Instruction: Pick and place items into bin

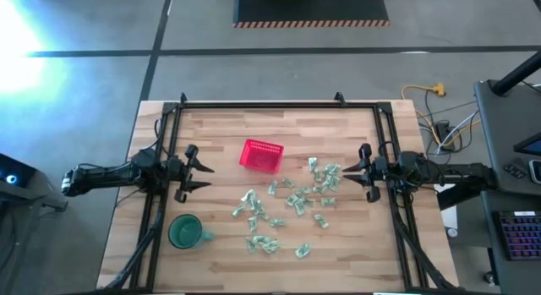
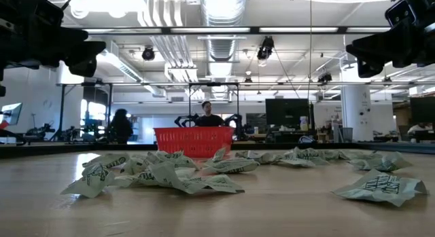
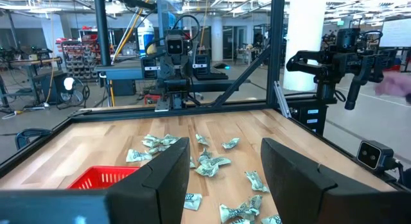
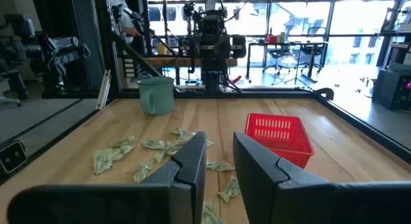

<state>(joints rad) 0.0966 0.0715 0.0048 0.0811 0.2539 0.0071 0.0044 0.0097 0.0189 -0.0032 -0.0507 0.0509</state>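
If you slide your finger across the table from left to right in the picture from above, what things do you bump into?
Left end effector → green mug → red basket → scattered green-and-white wrapped pieces → right end effector.

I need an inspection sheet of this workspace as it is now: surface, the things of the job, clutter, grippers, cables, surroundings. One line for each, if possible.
Surface: pale wooden table inside a black frame.
Job's things: red basket upright, behind the table's centre, no pieces seen inside; green-and-white wrapped pieces scattered loose, centre to right half.
Clutter: green mug at the front left, upright.
Grippers: left gripper open, at the left edge, holding nothing; right gripper at the right edge, fingers slightly apart, holding nothing. Both are clear of the pieces.
Cables: yellow and dark cables on the floor beyond the right rear corner; dark arm cables along the tabletop's left and right sides.
Surroundings: workshop; people far behind the table; keyboard on the right.
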